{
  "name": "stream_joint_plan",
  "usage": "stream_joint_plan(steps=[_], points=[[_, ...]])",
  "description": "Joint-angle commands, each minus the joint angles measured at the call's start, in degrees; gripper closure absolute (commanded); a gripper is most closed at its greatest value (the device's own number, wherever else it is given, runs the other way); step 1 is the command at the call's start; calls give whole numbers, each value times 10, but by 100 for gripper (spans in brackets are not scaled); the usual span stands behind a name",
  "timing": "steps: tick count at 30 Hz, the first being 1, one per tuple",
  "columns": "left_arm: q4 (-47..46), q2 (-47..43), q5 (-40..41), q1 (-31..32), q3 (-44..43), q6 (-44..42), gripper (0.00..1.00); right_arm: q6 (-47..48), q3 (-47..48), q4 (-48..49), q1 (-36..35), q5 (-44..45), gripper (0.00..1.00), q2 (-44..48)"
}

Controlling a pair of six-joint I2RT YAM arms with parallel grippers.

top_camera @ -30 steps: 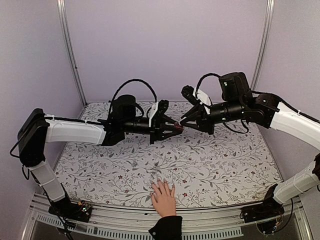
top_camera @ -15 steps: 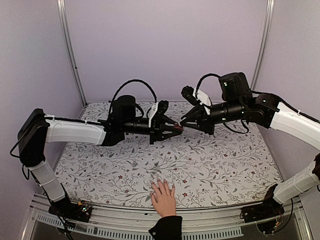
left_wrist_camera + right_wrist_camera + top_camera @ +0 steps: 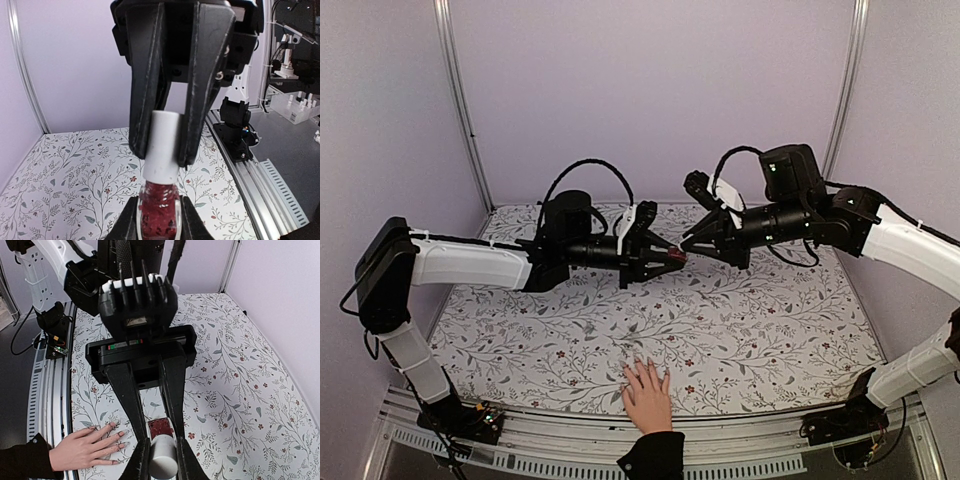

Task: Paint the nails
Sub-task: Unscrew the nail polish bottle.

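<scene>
Walls (image 3: 650, 90): pale lilac panels closed in the back and both sides, with metal posts (image 3: 460, 110) in the corners.
Table (image 3: 770, 330): covered in a white cloth printed with leafy sprigs and small red flowers.
Left arm (image 3: 470, 262): reached from the left toward the middle, raised above the table.
Right arm (image 3: 900, 240): reached in from the right to meet it, tip to tip.
Human hand (image 3: 646, 392): lay flat, palm down, fingers a little spread, at the near edge of the table (a black cuff (image 3: 650, 455) at the wrist), well apart from where the arms met.
Left hand (image 3: 159, 220): closed on the glass body of the bottle (image 3: 159, 212), one finger on each side.
Right hand (image 3: 162, 460): closed on the cap (image 3: 164, 145), clamping it from both sides.
Bottle: small, dark red, held in the air between the two robot hands.
Cap: white cylinder, sat on the bottle's neck.
Nails (image 3: 121, 434): pale tips of the fingers resting on the cloth; too small to tell any polish.
</scene>
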State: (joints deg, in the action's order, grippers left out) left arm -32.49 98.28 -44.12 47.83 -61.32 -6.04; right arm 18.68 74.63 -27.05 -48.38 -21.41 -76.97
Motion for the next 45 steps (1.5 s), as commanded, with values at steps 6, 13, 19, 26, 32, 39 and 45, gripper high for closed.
stream_joint_plan(steps=[6,13,19,26,32,39,45], points=[[-1,-1,1,-4,-3,-11,100,-6,16,-2,-3,1,100,20],[-1,2,1,-4,-5,-11,100,-3,16,0,-3,8,100,27],[3,3,2,-3,-8,-11,100,-4,13,8,-3,15,100,30],[4,5,2,-1,-11,-12,100,-5,12,11,-3,16,100,34],[11,3,4,-1,-13,-17,100,-4,12,11,-3,9,100,32],[7,-1,2,-1,-10,-15,100,-3,9,3,-3,15,100,30],[-3,-6,2,-5,-2,-9,100,0,8,-7,-3,12,100,33]])
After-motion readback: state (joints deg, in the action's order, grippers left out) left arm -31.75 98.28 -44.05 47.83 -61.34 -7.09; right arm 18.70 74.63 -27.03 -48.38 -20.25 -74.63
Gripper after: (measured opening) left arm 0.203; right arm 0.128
